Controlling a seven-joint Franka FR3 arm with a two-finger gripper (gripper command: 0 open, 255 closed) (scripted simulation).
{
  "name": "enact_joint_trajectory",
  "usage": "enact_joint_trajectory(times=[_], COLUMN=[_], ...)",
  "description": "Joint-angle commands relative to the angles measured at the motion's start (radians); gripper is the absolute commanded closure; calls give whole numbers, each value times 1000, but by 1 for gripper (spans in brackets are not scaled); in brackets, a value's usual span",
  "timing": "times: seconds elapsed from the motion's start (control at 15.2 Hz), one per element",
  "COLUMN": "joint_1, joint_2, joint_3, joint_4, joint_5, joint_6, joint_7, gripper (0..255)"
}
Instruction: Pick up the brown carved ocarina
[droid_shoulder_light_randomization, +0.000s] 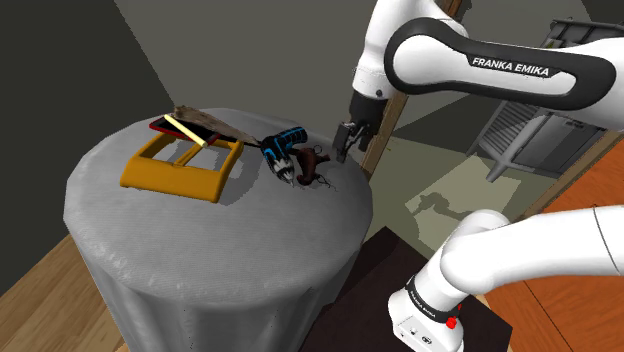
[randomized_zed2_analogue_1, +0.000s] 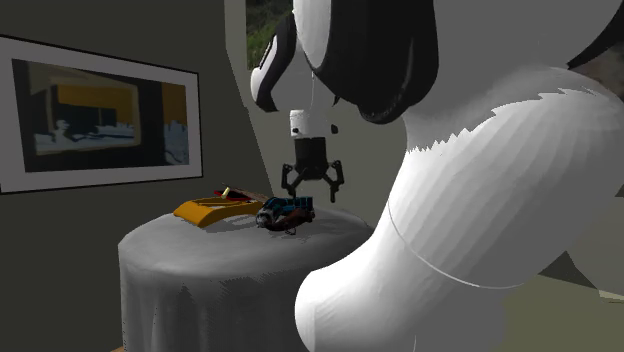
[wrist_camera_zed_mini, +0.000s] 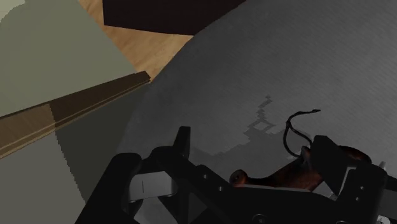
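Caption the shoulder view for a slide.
Open gripper poised over the brown ocarina on the grey table, beside a blue tool and orange frame.

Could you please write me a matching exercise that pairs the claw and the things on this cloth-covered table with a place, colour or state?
Things:
1. ocarina
2. orange frame
3. blue and black tool
4. claw

Descriptions:
A. open, just above the ocarina
B. farthest toward the shoulder view's left
C. brown, with a thin dark cord
D. lying between the frame and the ocarina

Pairs: 1-C, 2-B, 3-D, 4-A
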Motion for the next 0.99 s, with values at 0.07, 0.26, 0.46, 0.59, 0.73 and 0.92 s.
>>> enact_joint_trajectory(times=[0.07,0.26,0.46,0.59,0.73,0.92], joint_1=[11,13,15,16,16,16], joint_2=[65,105,108,111,114,114], joint_3=[95,137,143,147,150,149], joint_4=[8,9,-28,-53,-72,-72], joint_5=[12,13,16,18,20,20], joint_6=[30,54,94,122,144,143], joint_7=[111,160,163,165,167,167], gripper=[0,0,0,0,0,255])
